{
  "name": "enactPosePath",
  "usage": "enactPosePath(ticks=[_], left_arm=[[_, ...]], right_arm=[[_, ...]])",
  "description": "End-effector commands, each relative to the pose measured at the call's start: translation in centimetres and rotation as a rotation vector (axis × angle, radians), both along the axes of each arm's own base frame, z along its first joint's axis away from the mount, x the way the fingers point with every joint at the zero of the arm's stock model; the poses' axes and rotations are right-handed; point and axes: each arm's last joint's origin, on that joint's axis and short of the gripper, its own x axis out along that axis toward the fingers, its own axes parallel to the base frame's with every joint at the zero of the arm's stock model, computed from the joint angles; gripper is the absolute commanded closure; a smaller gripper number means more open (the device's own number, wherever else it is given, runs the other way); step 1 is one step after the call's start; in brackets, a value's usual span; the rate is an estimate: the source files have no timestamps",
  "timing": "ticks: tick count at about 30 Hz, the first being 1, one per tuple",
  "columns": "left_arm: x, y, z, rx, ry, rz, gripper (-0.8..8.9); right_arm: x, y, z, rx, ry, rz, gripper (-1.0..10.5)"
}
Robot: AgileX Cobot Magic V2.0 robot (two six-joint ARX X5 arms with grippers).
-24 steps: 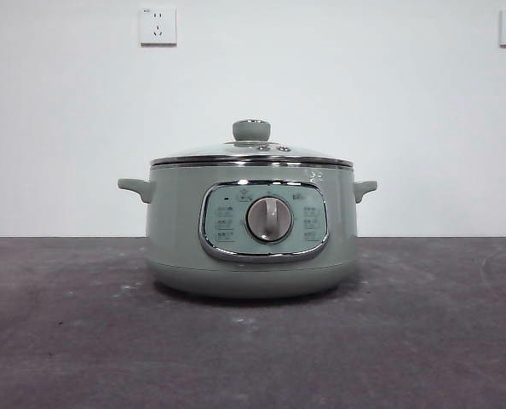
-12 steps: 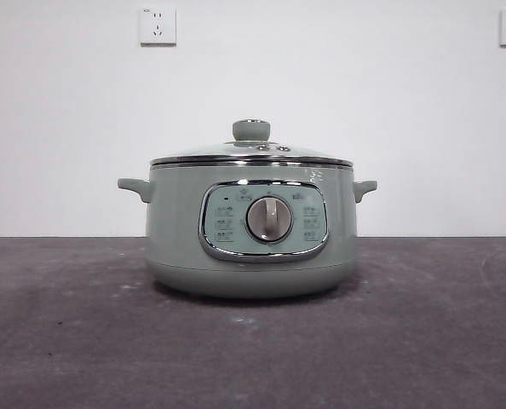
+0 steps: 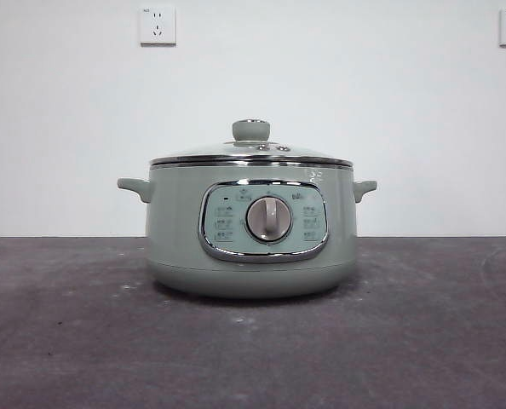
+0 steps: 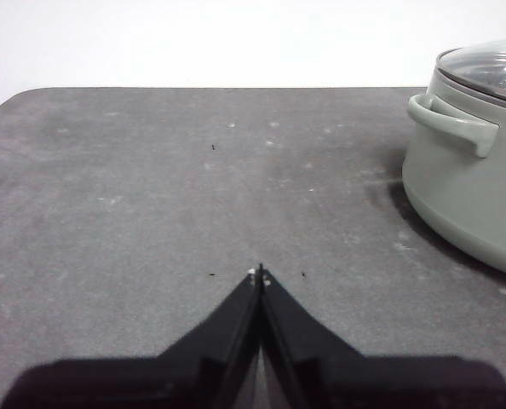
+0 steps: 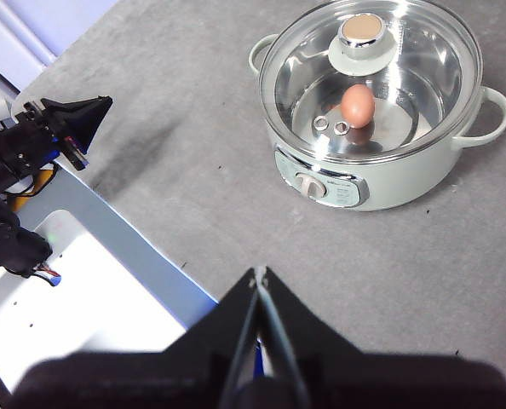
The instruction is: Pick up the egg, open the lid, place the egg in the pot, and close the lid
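The pale green pot (image 3: 176, 230) stands mid-table with its glass lid (image 3: 251, 156) seated on the rim. Through the glass in the right wrist view, the reddish-brown egg (image 5: 358, 105) lies inside the pot (image 5: 406, 183), under the lid (image 5: 423, 68). My right gripper (image 5: 260, 271) hangs high above the table in front of the pot, shut and holding nothing. Low over the dark table my left gripper (image 4: 260, 273) is shut and holds nothing, with the pot (image 4: 466, 196) off to one side. Neither arm shows in the front view.
The dark grey table (image 3: 66, 341) runs back to a white wall with two sockets (image 3: 158, 25). In the right wrist view the table's edge meets a white and blue base (image 5: 83, 315), and the left arm (image 5: 66, 119) rests near that edge.
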Motion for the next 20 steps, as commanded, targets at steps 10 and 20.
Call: enactPosePath(ticks=[10,20], left_arm=[[0.1,0.0,-0.5,-0.006,0.01,0.007,8.16],[0.1,0.0,-0.5,-0.006,0.01,0.007,8.16]], right_arm=[[-0.1,-0.1,-0.1,-0.024,-0.017,0.014,9.5],[-2.9,-4.0,1.8,0.181,-0.441,-0.197,9.5]])
